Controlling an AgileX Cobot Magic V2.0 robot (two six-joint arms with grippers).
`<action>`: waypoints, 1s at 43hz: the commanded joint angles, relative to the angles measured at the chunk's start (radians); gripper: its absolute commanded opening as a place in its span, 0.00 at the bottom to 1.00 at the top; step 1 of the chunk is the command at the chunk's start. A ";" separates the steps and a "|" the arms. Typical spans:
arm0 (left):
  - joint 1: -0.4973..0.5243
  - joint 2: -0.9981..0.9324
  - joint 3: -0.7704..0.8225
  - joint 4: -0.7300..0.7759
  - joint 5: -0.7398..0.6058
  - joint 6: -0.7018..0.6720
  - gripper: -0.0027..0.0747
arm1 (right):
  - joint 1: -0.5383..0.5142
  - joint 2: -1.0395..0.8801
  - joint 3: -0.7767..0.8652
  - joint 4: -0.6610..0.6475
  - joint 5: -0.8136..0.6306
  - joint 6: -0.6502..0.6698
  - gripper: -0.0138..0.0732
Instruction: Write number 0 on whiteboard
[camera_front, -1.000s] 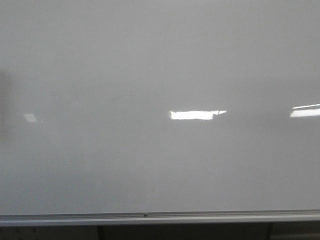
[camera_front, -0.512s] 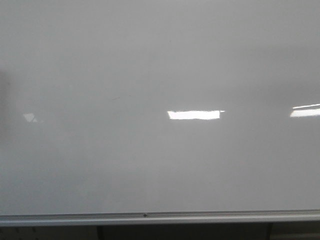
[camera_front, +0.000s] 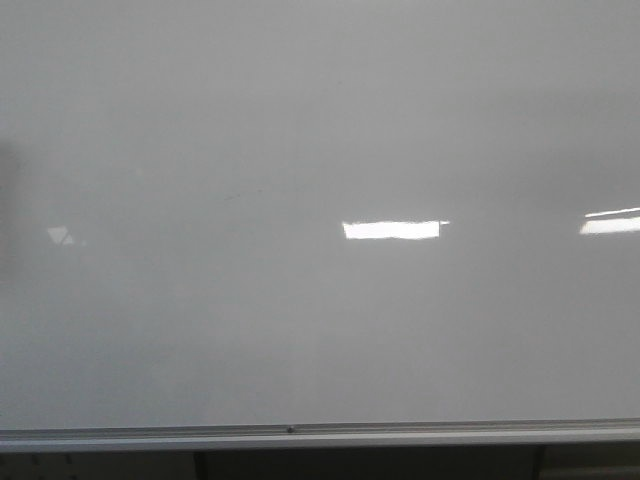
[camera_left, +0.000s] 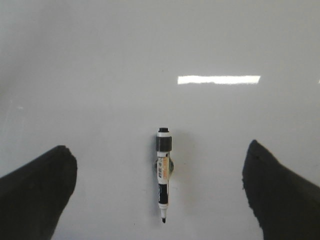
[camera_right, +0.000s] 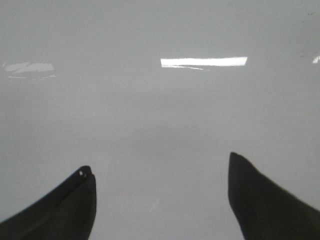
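The whiteboard (camera_front: 300, 120) is a glossy white-grey surface filling every view, with a silver frame edge (camera_front: 320, 434) along its near side. No number 0 shows on it. In the left wrist view a black-and-white marker (camera_left: 163, 172) lies on the whiteboard (camera_left: 100, 75), uncapped tip toward the camera. It sits between the widely spread fingers of my left gripper (camera_left: 158, 145), which is open and touches nothing. My right gripper (camera_right: 159, 161) is open over the bare whiteboard (camera_right: 150, 110). Neither gripper appears in the front view.
Bright rectangular light reflections (camera_front: 392, 230) lie on the board's middle and at its right edge (camera_front: 610, 224). A faint short streak (camera_front: 240, 195) marks the surface left of centre. Dark supports (camera_front: 200, 465) show below the frame edge.
The central reflection shifted slightly left, then right, and the small dark notch at its right end has gone. Nothing else on the board has moved.
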 joint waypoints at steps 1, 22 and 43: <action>-0.005 0.106 -0.026 -0.026 -0.087 -0.010 0.83 | 0.002 0.014 -0.035 -0.011 -0.090 -0.001 0.82; -0.005 0.686 -0.026 -0.049 -0.491 -0.010 0.83 | 0.002 0.014 -0.035 -0.011 -0.089 -0.001 0.82; -0.005 1.075 -0.036 -0.049 -0.818 -0.010 0.83 | 0.002 0.014 -0.035 -0.011 -0.087 -0.001 0.82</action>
